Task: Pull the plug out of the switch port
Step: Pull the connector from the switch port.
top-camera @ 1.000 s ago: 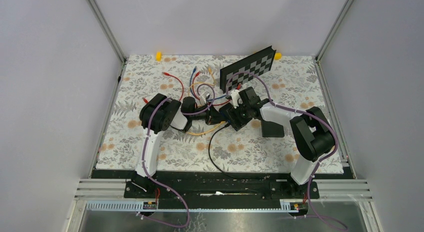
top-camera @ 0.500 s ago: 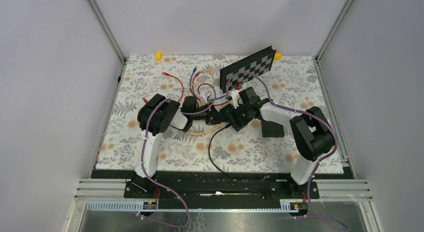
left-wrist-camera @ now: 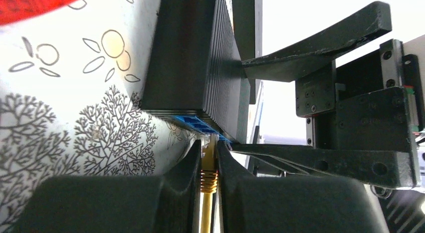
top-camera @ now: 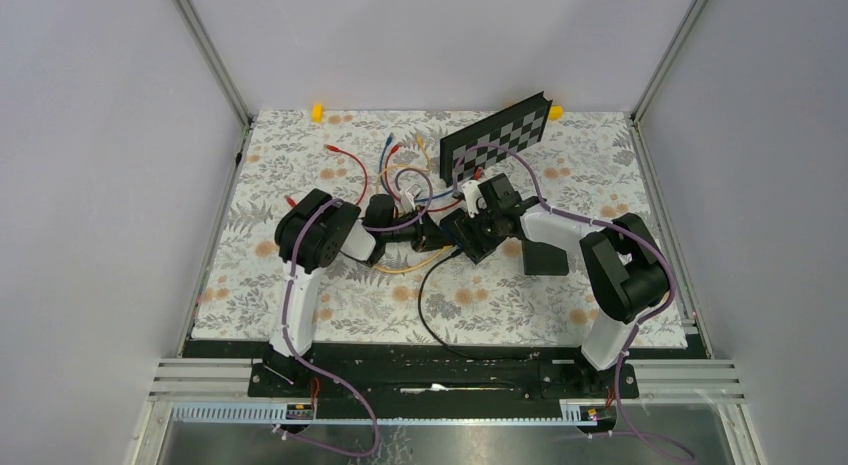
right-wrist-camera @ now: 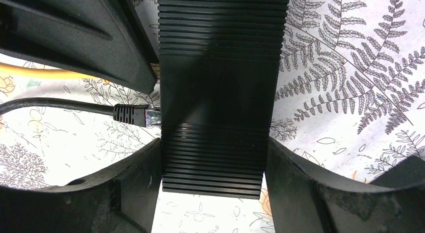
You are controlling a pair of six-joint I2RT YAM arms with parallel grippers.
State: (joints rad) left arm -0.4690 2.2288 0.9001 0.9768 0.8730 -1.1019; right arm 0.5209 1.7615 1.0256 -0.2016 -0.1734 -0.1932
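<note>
- The left gripper (left-wrist-camera: 209,152) is clenched on the yellow plug (left-wrist-camera: 209,165), with its fingers (left-wrist-camera: 188,168) pinching the ribbed boot from both sides.
- The plug's clear tip sits right at the row of blue ports (left-wrist-camera: 193,123) on the switch (left-wrist-camera: 190,57). Whether it is still seated cannot be told from the wrist view.
- The right gripper (right-wrist-camera: 213,143) grasps the switch (right-wrist-camera: 219,92) across its width, with a finger pressed flush against each long side (the ribbed top faces the camera).
- A black cable (right-wrist-camera: 55,105) ends in a plug (right-wrist-camera: 131,114) at the switch's side.
- Against a second ago, hardly anything differs from above: the switch (top-camera: 470,235) lies at the same spot mid-mat, and both grippers (top-camera: 432,229) (top-camera: 480,225) meet over it as before.
- The yellow cable (top-camera: 405,268) loop on the floral mat (top-camera: 300,295) looks a touch lower and flatter than it did.
- The checkerboard (top-camera: 497,135) stands unchanged at the back.
</note>
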